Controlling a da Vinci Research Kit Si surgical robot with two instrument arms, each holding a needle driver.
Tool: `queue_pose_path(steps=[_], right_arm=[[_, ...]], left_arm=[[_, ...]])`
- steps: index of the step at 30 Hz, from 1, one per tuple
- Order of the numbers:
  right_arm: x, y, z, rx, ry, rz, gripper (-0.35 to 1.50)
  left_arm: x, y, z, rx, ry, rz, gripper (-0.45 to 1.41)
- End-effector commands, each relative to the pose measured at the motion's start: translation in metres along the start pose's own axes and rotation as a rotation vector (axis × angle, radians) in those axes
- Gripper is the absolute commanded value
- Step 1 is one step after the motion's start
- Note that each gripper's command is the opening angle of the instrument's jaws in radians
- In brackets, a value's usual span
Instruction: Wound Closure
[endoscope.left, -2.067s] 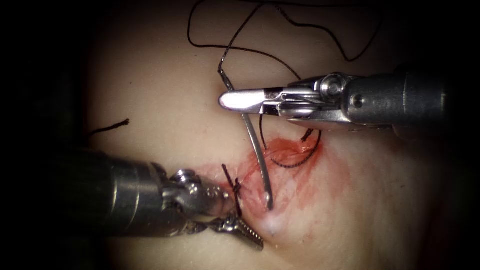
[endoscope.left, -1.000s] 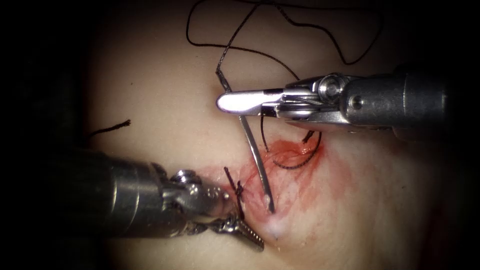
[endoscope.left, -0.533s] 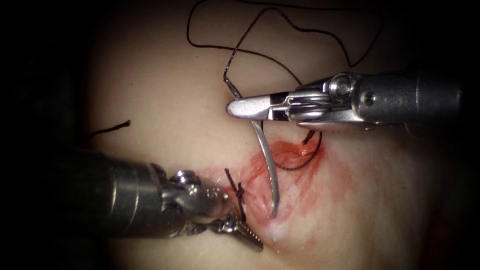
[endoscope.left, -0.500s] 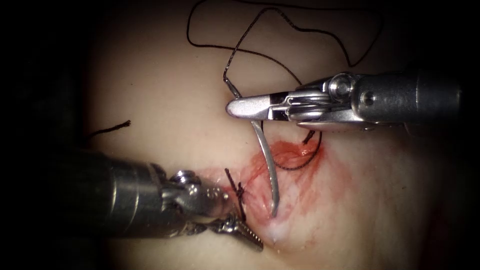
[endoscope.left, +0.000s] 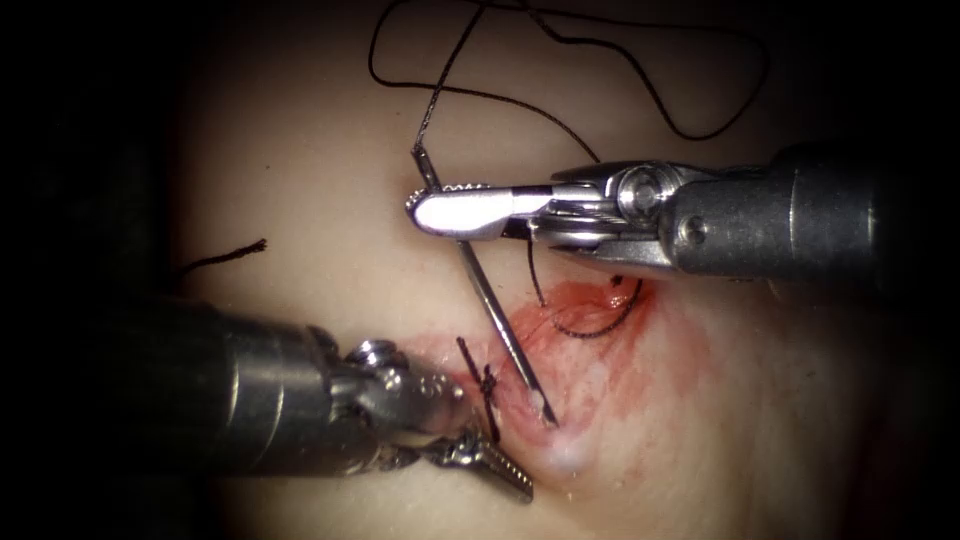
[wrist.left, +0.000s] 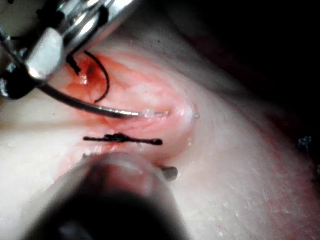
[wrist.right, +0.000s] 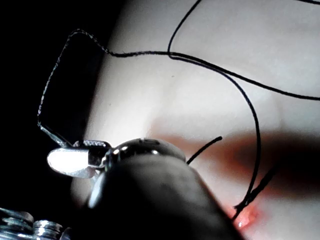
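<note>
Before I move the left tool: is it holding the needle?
No. The right tool grips the needle near its thread end; the left tool holds nothing.

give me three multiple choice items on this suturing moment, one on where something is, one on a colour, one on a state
1. Where does the right tool grip the needle?
A. at its point
B. near its thread end
C. nowhere

2. What colour is the thread?
A. dark
B. white
C. green

3. Where is the needle's point?
A. lifted well above the tissue
B. at the tissue, in the red fluid
C. in the left tool

Key: 1 B, the jaws clamp just below where the thread joins. 2 A, dark loops lie on pale tissue. 3 B, the point meets the reddened surface beside the knot.
</note>
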Motion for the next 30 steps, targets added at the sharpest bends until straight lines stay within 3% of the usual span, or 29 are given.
queue_pose_path(steps=[1, 3, 6, 14, 16, 21, 23, 26, 30], right_arm=[[0.0003, -0.0001, 0.0002, -0.059, 0.009, 0.053, -0.35], [0.0001, -0.0007, -0.0002, -0.188, 0.007, 0.129, -0.35], [-0.0002, -0.0013, -0.0004, -0.294, -0.003, 0.192, -0.35], [-0.0001, -0.0013, -0.0002, -0.292, 0.008, 0.227, -0.35], [0.0001, -0.0011, -0.0001, -0.254, 0.014, 0.202, -0.35], [0.0005, -0.0001, 0.0003, -0.034, -0.014, -0.031, -0.35], [0.0006, 0.0, 0.0004, 0.007, -0.011, -0.044, -0.35], [0.0005, -0.0002, 0.0001, -0.018, 0.0, -0.042, -0.35], [0.0001, -0.0007, -0.0007, -0.164, 0.0, 0.046, -0.35]], left_arm=[[0.0, -0.0004, 0.0006, 0.0, 0.0, 0.0, 0.02], [0.0, -0.0003, 0.0006, -0.001, 0.0, 0.0, 0.02], [0.0, -0.0003, 0.0006, -0.001, 0.0, 0.0, 0.02], [0.0001, -0.0003, 0.0006, -0.001, 0.0, 0.0, 0.02], [0.0001, -0.0003, 0.0006, -0.001, 0.0, 0.0, 0.02], [0.0001, -0.0003, 0.0006, -0.001, 0.0, 0.0, 0.02], [0.0001, -0.0003, 0.0006, -0.001, 0.0, 0.0, 0.02], [0.0, -0.0003, 0.0006, -0.001, 0.0, 0.0, 0.02], [0.0, -0.0003, 0.0006, -0.001, 0.0, 0.0, 0.02]])
